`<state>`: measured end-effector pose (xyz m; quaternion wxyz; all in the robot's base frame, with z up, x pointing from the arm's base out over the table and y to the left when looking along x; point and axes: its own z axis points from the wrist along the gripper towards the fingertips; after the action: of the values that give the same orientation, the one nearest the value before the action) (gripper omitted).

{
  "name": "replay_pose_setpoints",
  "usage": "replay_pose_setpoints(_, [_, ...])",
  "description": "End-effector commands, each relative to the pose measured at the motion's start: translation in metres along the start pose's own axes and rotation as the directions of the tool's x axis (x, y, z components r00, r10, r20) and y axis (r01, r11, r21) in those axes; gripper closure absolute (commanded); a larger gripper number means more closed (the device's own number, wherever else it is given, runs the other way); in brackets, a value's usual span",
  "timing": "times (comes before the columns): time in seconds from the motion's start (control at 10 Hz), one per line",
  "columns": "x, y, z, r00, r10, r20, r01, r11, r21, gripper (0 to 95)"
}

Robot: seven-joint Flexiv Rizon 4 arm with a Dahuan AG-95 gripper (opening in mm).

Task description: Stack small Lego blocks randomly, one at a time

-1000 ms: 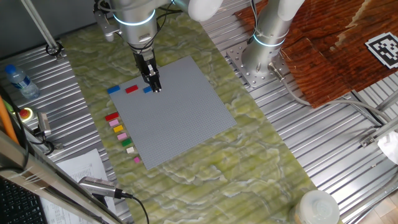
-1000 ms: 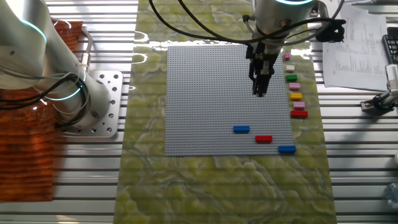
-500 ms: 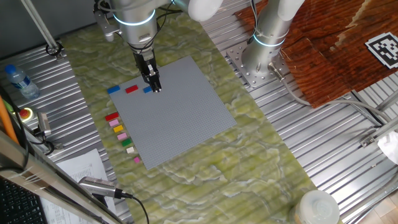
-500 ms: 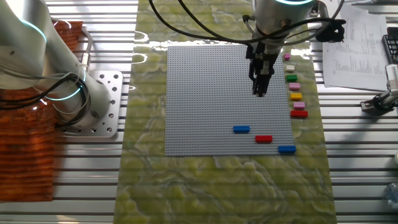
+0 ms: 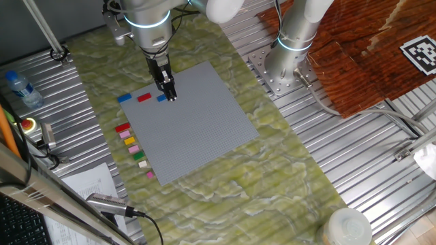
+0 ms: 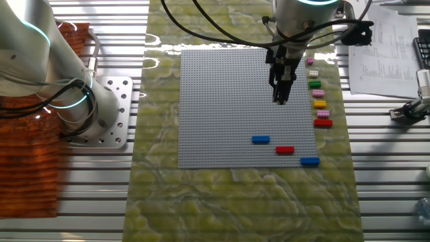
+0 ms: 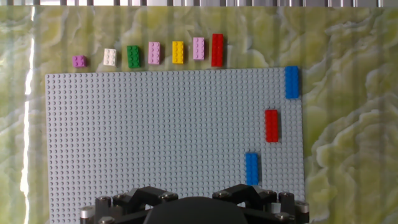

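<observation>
Grey baseplate [image 7: 155, 137], three small Lego blocks [image 7: 272, 125] lengthwise parallel in a diagonal staircase from one corner; jaws open.

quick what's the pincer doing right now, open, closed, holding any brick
Pincer: above the grey baseplate; open, and no brick shows at its tip.

A grey studded baseplate [image 5: 194, 126] lies on a green marbled mat [image 5: 286, 177]; a water bottle [image 5: 20, 88] and printed papers [image 6: 383, 57] sit aside.
</observation>
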<state>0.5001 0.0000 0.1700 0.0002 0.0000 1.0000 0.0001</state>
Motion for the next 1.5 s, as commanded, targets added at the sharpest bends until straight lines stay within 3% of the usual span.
replay_pose_setpoints(0.1, [0.0001, 0.0, 0.0, 1.0, 0.01, 0.022, -0.01, 1.0, -0.008, 95.0])
replay_pose_setpoints(1.5, [0.0002, 0.0, -0.0001, 1.0, 0.01, 0.016, -0.01, 1.0, 0.002, 95.0])
